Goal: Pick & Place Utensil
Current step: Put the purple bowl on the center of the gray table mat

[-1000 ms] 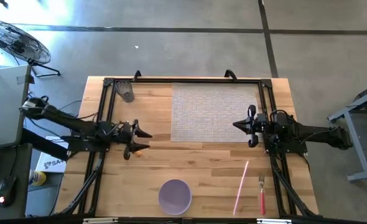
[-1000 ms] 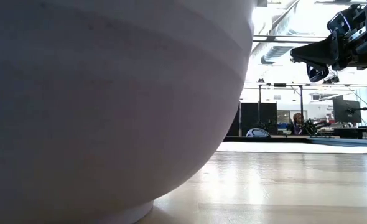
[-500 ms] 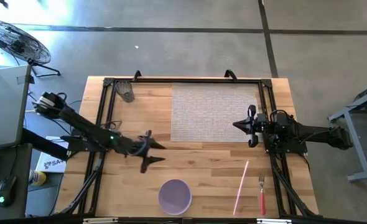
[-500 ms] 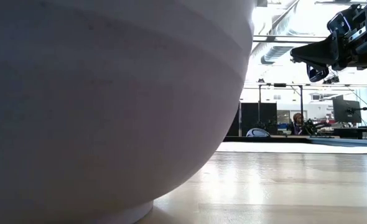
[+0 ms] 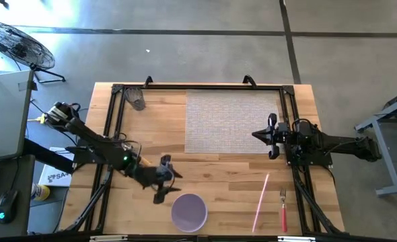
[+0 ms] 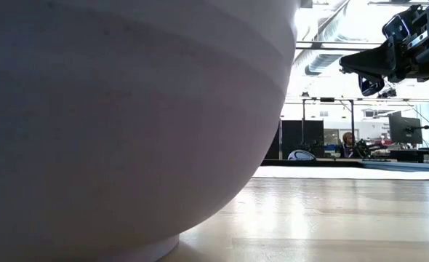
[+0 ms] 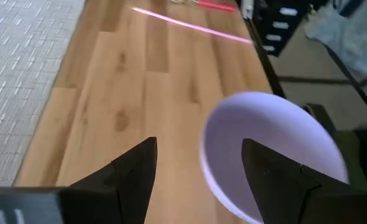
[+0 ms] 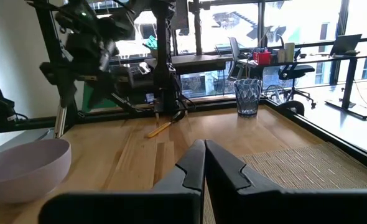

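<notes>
Left tool [image 5: 167, 185] gapes beside bowl [image 5: 189, 212]; fork [image 5: 283, 210] well apart.

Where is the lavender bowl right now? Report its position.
In the high view the lavender bowl sits at the table's near edge, left of the pink straw, with the open left gripper just beside its rim.

A lavender bowl [image 5: 189, 212] sits at the bench's [image 5: 219, 175] near edge, just beside the left gripper [image 5: 167, 185], whose jaws stand apart. Bare wood lies between the bowl and a pink straw [image 5: 261, 194] and a red-handled fork [image 5: 283, 210]. The woven mat [image 5: 229, 121] lies flat. The right gripper [image 5: 271, 136] hangs over the mat's right edge.
</notes>
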You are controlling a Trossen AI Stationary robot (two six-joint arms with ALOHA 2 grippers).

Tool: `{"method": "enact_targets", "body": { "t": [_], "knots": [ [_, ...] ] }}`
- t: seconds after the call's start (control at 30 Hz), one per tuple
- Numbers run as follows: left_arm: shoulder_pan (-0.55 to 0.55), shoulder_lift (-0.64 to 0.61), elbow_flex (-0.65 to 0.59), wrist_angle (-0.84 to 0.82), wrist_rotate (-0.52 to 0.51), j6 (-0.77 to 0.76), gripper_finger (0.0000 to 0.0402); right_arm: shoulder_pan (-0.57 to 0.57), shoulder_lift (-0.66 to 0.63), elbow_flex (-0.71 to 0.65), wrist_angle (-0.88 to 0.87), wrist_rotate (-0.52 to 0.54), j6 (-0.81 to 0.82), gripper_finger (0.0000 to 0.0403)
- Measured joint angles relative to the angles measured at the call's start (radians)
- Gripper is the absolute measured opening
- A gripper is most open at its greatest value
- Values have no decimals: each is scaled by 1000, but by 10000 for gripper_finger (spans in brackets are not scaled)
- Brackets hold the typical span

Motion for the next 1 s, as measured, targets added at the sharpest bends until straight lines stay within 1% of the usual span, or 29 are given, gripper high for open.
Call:
{"method": "enact_targets", "body": {
  "t": [0.07,0.17,0.3,0.4,0.53,0.63,0.73,0.9,1.0],
  "knots": [
    [-37,0,26,-41,-19,-4,231,0,0,0,1,0,0,3],
    [-74,-1,33,-67,-37,-14,231,0,0,0,0,0,0,1],
    [-74,2,32,-96,-67,-46,231,0,0,0,0,0,0,2],
    [-74,25,32,-93,-101,-62,231,0,0,0,0,0,0,4],
    [-75,86,32,-44,-108,-81,231,0,0,0,0,0,0,3],
    [-75,137,33,39,-78,-94,231,0,1,0,-4,0,0,1],
    [-75,186,37,80,-52,-112,231,0,1,0,-7,0,0,1],
    [-106,270,112,78,-57,-151,231,0,1,0,-7,0,0,4],
    [-136,311,187,-3,-102,-167,231,0,1,0,-6,0,0,3]
  ]
}}
